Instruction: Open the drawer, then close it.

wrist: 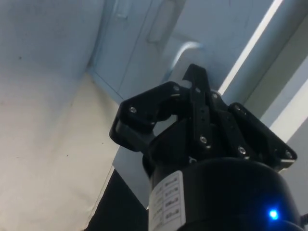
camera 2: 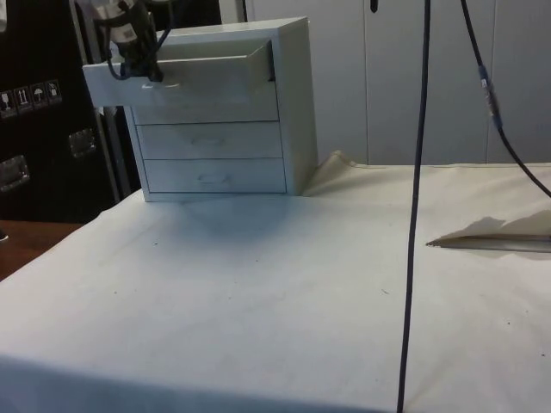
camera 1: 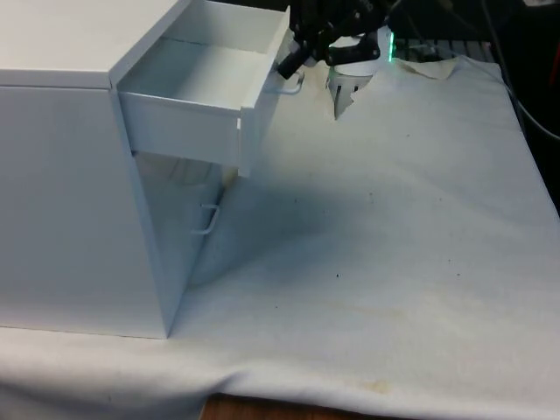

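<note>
A white chest of drawers [camera 1: 61, 192] [camera 2: 293, 103] stands on the cloth at the front view's left. Its top drawer [camera 1: 206, 83] [camera 2: 185, 77] is pulled far out and holds nothing. The drawer's thin metal handle [camera 1: 291, 86] [wrist: 185, 50] sticks out from the drawer front. My black gripper [camera 1: 289, 63] [camera 2: 142, 69] [wrist: 195, 72] is right at that handle, shut, with its tip just short of the bar in the wrist view. I cannot tell whether it touches the handle.
Three lower drawers [camera 2: 207, 140] [camera 2: 211, 176] are closed; small handles show on two. A dark cable [camera 2: 417, 206] hangs across the side view. The cloth has a raised fold [camera 2: 504, 243] and a crumpled edge [camera 1: 350, 98] near the gripper.
</note>
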